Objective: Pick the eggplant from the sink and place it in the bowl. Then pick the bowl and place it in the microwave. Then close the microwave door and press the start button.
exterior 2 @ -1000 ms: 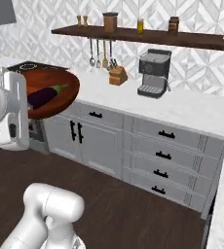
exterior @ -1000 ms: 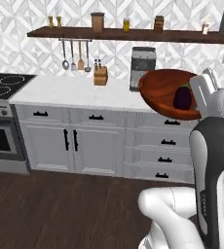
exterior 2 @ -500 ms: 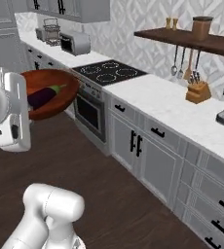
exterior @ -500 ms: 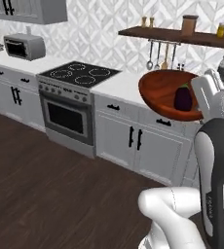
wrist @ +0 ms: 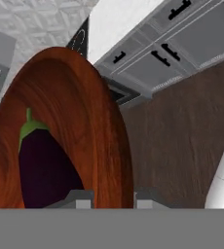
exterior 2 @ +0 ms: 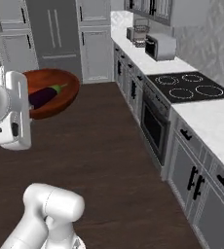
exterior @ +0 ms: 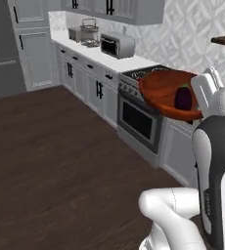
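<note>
The gripper point(wrist: 110, 199) pinches the bowl point(wrist: 80, 121) by its rim, eggplant point(wrist: 43, 165) inside, held above bare floor point(exterior: 60, 161) beside the stove point(exterior 2: 182, 90).

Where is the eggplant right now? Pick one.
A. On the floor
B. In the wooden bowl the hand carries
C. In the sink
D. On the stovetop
B: the eggplant lies inside the bowl, which the hand grips by its rim, up in the air.

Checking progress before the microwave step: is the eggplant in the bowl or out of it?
In. The eggplant lies inside the bowl, which the gripper holds by its rim above the floor.
</note>
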Controlling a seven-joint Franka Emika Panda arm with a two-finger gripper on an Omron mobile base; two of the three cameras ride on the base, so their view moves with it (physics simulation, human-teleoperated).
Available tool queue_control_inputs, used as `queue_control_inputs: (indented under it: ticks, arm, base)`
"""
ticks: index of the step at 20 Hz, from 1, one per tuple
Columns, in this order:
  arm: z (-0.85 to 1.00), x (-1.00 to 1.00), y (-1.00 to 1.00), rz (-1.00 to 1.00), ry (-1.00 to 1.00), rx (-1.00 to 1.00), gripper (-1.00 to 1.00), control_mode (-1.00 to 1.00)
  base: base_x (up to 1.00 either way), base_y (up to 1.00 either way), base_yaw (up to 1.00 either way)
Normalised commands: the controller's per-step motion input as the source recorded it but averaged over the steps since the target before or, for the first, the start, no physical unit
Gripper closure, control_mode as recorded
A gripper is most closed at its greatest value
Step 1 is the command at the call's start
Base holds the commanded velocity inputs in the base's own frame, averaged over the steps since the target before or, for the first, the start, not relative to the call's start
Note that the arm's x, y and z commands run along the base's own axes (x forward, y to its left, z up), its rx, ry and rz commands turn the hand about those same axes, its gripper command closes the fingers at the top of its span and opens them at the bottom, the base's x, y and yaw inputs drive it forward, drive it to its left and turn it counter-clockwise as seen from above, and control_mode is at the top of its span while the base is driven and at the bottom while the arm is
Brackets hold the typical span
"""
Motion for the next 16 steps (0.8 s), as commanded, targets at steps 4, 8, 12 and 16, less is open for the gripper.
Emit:
queue_control_inputs:
  ticks: [4, 8, 12, 16]
  arm:
    - [0.00, 0.00, 0.00, 0.00, 0.00, 0.00, 1.00, 1.00]
    - [0.00, 0.00, 0.00, 0.00, 0.00, 0.00, 1.00, 1.00]
    - [0.00, 0.00, 0.00, 0.00, 0.00, 0.00, 1.00, 1.00]
    - [0.00, 0.00, 0.00, 0.00, 0.00, 0.00, 1.00, 1.00]
  base:
    - [0.14, 0.05, 0.95]
    - [0.60, -0.36, 0.78]
    - [1.00, -0.73, 0.47]
    - [1.00, -0.71, 0.45]
